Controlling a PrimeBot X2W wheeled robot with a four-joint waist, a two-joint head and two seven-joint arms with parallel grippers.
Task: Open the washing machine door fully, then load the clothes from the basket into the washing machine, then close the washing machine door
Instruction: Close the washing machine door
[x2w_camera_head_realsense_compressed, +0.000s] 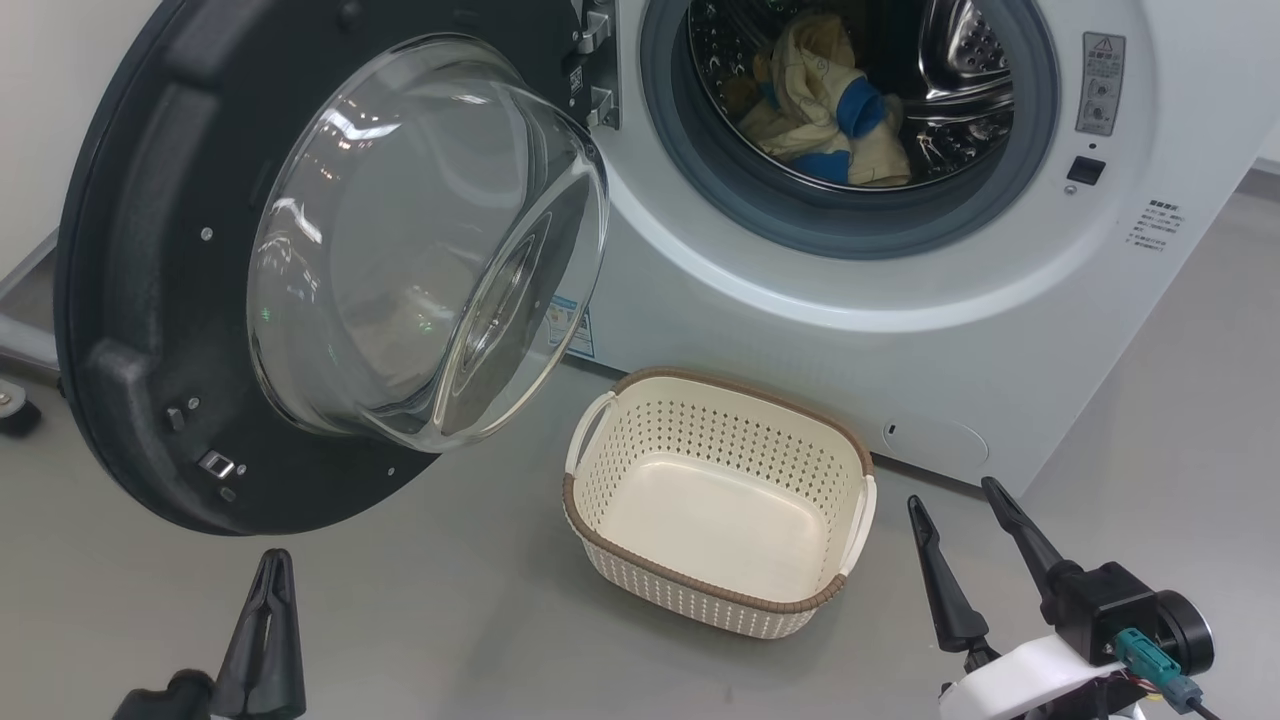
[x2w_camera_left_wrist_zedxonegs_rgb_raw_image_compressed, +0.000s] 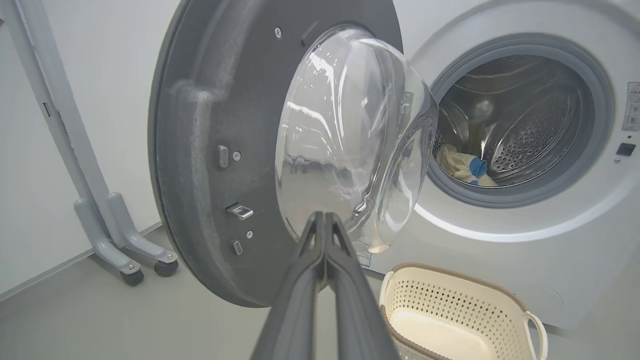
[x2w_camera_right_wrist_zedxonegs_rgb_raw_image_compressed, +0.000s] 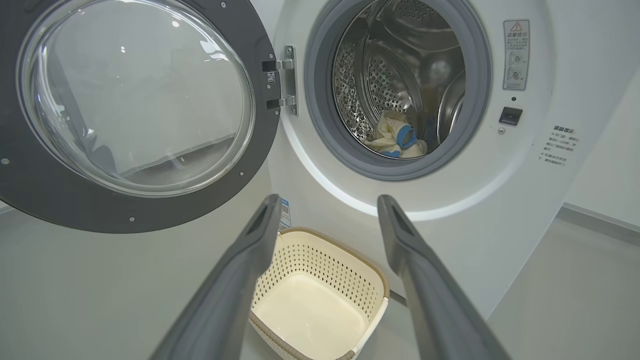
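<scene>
Cream clothes (x2w_camera_head_realsense_compressed: 820, 110) lie inside the washing machine (x2w_camera_head_realsense_compressed: 800, 320). Below the washing machine door (x2w_camera_head_realsense_compressed: 150, 300), standing wide open at left with its glass bowl bulging rightward, my left gripper (x2w_camera_head_realsense_compressed: 272, 570) sits clenched empty, my right gripper (x2w_camera_head_realsense_compressed: 952, 492) spread near the basket (x2w_camera_head_realsense_compressed: 640, 570).

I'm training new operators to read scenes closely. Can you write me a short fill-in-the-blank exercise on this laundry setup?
1. The basket is ____.
2. The clothes lie inside the washing machine, in its steel ____.
3. The washing machine door stands ____.
4. The right gripper is open, while the left gripper is ____, holding nothing.

Missing words: empty; drum; open; shut.
</scene>
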